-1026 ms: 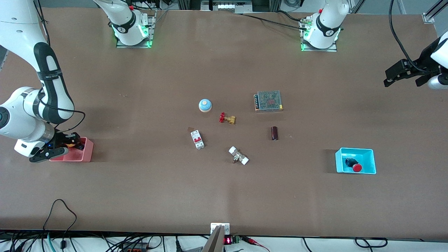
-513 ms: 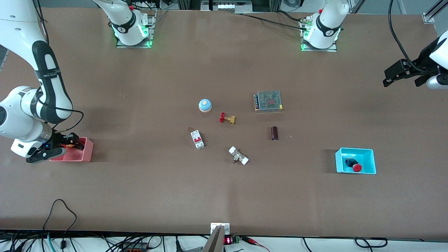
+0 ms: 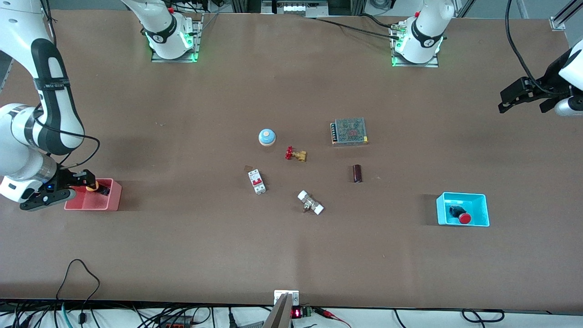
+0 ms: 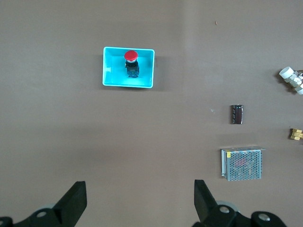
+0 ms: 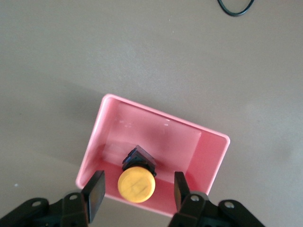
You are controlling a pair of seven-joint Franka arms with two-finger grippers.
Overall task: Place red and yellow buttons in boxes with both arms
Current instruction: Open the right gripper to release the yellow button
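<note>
The yellow button (image 3: 92, 186) lies in the pink-red box (image 3: 111, 201) near the right arm's end of the table. My right gripper (image 3: 82, 184) hangs open just above that box's end. In the right wrist view its fingers (image 5: 96, 191) stand apart on either side of the button (image 5: 136, 184) without touching it, over the box's rim (image 5: 210, 158). The red button (image 3: 464, 218) lies in the cyan box (image 3: 473, 200). My left gripper (image 3: 521, 101) waits high at the left arm's end, open and empty (image 4: 140, 191). Its view shows the cyan box (image 4: 113, 71) with the red button (image 4: 130, 56).
Mid-table lie a blue dome on a beige base (image 3: 267, 136), a brass valve with a red handle (image 3: 296, 154), a grey mesh-topped unit (image 3: 350, 131), a white and red breaker (image 3: 257, 181), a dark cylinder (image 3: 357, 173) and a white-capped fitting (image 3: 310, 203).
My right gripper has risen a little over the pink-red box, leaving the yellow button in the box. The left arm has hardly moved.
</note>
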